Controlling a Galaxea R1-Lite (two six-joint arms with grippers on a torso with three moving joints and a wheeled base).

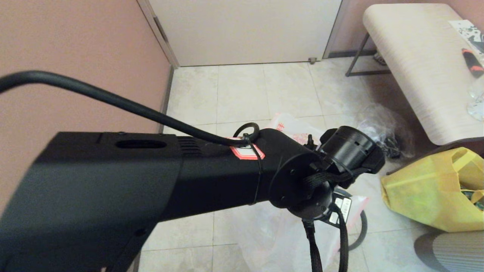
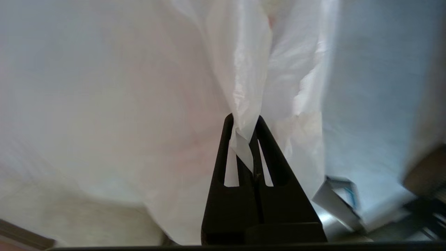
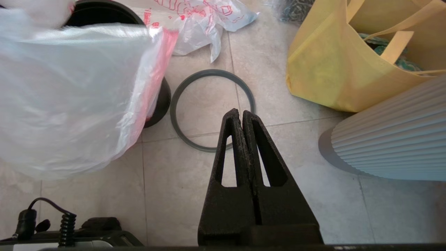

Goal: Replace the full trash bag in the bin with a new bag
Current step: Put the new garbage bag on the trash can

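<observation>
Nearest the robot, the right gripper [image 3: 241,115] hung parked over bare floor tiles, its fingers pressed together on nothing. Just ahead of its tips lay the grey hoop [image 3: 212,109], flat on the floor and off the bin.

Beside the hoop stood the bin [image 3: 104,14], a black bucket mostly hidden behind the new bag [image 3: 69,97]. The left gripper [image 2: 244,130] had its fingers clamped on a pinch of that milky film, and the bag hung down from the pinch, long axis roughly vertical, its pink-orange edge [image 3: 156,69] on the side toward the hoop. In the head view the left arm [image 1: 211,177] crossed most of the scene, with the bag [image 1: 272,234] showing below it.

The coming move seemed to turn on this: the bag hung over and in front of the bin's open mouth, so the bin lay below the left gripper, and that arm was plainly the nearer one. Whether the bag's open end faced down toward the bin could not be told.

Farther off, the full bag [image 3: 195,21] with red print lay slumped on the tiles beyond the bin, already out of it. A yellow tote [image 3: 341,66] stood to the right.
</observation>
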